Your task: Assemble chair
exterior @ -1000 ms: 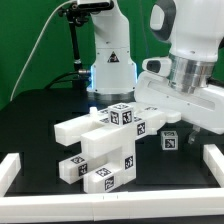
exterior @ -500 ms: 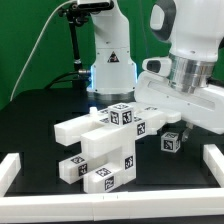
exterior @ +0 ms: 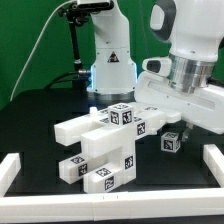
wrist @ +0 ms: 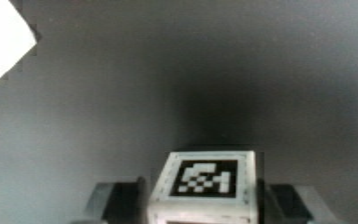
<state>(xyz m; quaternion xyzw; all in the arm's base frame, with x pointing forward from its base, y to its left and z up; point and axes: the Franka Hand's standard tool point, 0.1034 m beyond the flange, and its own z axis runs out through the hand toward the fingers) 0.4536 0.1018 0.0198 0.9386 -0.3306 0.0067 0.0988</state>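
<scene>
The partly joined chair (exterior: 100, 148), a cluster of chunky white tagged blocks and slabs, lies on the black table at the middle of the exterior view. To its right on the table sits a small white cube (exterior: 170, 143) with a tag. My gripper (exterior: 173, 134) reaches down over it from the exterior view's right. In the wrist view the cube (wrist: 208, 176) fills the space between my gripper (wrist: 201, 204) jaws, and both dark fingers (wrist: 119, 200) press against its sides. One of the fingers is hidden behind the cube in the exterior view.
A white border rail (exterior: 12, 170) frames the black table (exterior: 40, 125) on the left, the front (exterior: 110, 212) and the right (exterior: 213, 160). The robot's white base (exterior: 110, 60) stands at the back, with cables behind it.
The jaws have closed in on the small cube. The arm and the chair parts have stayed where they were.
</scene>
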